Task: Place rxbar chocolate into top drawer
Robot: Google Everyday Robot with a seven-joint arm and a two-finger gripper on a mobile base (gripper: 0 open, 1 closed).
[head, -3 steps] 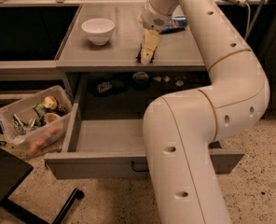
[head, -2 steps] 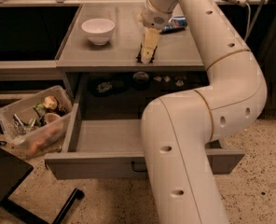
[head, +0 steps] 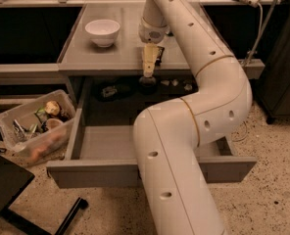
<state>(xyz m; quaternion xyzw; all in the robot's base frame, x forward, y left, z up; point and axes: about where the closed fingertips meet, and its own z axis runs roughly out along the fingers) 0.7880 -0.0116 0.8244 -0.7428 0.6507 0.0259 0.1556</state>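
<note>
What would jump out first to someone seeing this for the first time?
The huge white arm snakes up through the middle, its gripper hanging over the front edge of the counter. Below it the top drawer stands pulled wide open, and a white bowl sits farther back on the counter.

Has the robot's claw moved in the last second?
Yes. Judged against the white bowl, the gripper has come toward the counter's front edge, nearer the open drawer.
</note>
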